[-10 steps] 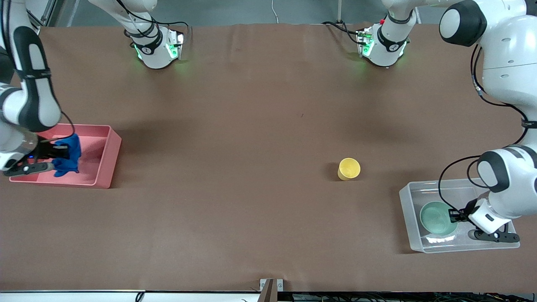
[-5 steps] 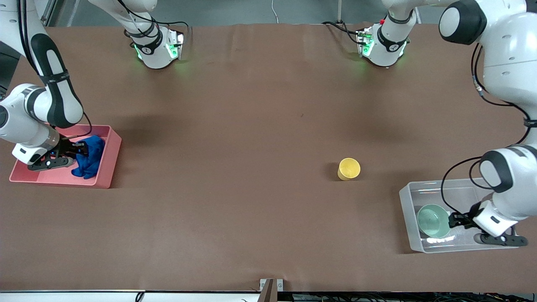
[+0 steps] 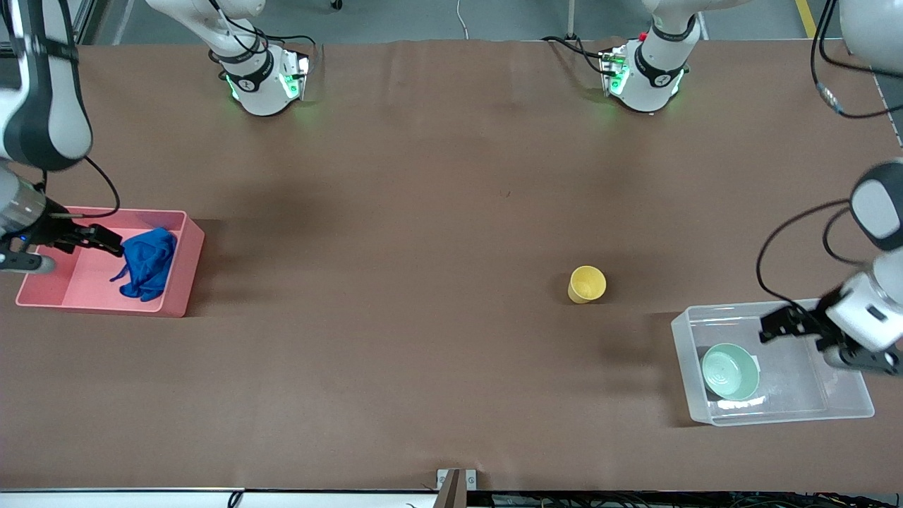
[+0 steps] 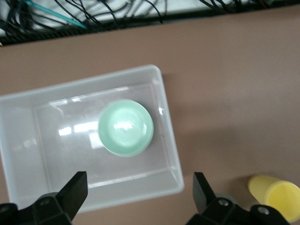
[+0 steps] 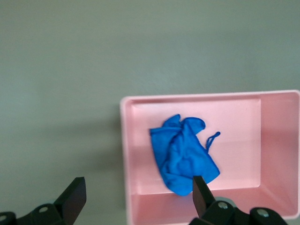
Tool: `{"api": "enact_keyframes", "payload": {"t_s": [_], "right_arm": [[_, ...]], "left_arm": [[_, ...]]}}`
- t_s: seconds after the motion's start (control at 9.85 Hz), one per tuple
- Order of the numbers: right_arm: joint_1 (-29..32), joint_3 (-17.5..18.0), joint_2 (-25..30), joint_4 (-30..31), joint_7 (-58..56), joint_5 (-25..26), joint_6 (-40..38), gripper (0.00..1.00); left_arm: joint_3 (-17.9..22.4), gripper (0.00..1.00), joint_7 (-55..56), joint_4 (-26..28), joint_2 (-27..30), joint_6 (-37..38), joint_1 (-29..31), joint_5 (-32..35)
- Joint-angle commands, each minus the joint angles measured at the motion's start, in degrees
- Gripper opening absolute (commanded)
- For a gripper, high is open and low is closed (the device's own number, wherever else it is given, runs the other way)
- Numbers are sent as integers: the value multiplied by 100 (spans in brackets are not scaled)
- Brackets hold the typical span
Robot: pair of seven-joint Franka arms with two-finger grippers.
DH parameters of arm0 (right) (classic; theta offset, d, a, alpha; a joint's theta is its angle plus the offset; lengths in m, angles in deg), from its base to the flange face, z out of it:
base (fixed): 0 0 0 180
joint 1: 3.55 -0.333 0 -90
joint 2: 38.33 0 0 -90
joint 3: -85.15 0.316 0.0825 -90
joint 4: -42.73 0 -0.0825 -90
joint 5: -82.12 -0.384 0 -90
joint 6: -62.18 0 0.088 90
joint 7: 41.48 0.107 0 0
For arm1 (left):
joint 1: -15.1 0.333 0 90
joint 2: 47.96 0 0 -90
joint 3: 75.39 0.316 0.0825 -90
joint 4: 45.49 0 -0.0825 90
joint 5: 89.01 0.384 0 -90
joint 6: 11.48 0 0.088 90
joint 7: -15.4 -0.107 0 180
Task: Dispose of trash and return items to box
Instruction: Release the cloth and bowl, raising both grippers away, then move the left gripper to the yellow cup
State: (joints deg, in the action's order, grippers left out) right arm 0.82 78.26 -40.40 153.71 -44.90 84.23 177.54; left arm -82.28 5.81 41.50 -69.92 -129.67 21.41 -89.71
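The blue rag (image 3: 146,262) lies crumpled in the pink bin (image 3: 185,275) at the right arm's end of the table; it also shows in the right wrist view (image 5: 183,154). My right gripper (image 3: 106,242) is open and empty, raised over the bin. The mint-green bowl (image 3: 730,370) sits in the clear box (image 3: 683,360), also seen in the left wrist view (image 4: 125,127). My left gripper (image 3: 774,326) is open and empty, raised over the box. The yellow cup (image 3: 586,283) stands on the table beside the box, toward the table's middle; it shows in the left wrist view (image 4: 276,190).
The brown table surface (image 3: 423,212) stretches between bin and box. Both arm bases (image 3: 264,77) stand at the edge farthest from the front camera. A small metal bracket (image 3: 456,480) sits at the nearest edge.
Both grippers have let go and risen. The rag has dropped into the pink bin. The bowl now rests in the clear box, and the left gripper has pulled up and away from it.
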Motion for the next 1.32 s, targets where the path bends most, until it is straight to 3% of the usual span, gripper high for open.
{"api": "enact_keyframes", "payload": {"t_s": [0.0, 0.2, 0.41, 0.61, 1.02, 1.12, 1.22], "right_arm": [[38, 240, -3, -1563, 665, -89, -1894, 100], [230, 390, 66, -1999, 650, -115, -2411, 100], [275, 373, 14, -2945, 606, -238, -3139, 100], [275, 364, -13, -2890, 142, -238, -3431, 100], [292, 434, 242, -2476, 69, -229, -3195, 100], [293, 434, 242, -2484, 52, -212, -3195, 100], [284, 434, 234, -2493, 25, -177, -3178, 100]], "left_arm": [[-495, 99, 647, 1738, 910, -222, 37, 70], [-987, 99, 1332, 2382, 1054, -642, 37, 62], [-1384, 98, 1897, 2621, 652, -1257, -15, 62], [-1385, 97, 1925, 2814, 142, -1662, -348, 88], [-1377, 90, 1995, 2973, -527, -2340, -376, 343], [-1377, 76, 1995, 2938, -589, -2349, -367, 421], [-1377, 36, 2004, 2912, -642, -2358, -367, 465]]}}
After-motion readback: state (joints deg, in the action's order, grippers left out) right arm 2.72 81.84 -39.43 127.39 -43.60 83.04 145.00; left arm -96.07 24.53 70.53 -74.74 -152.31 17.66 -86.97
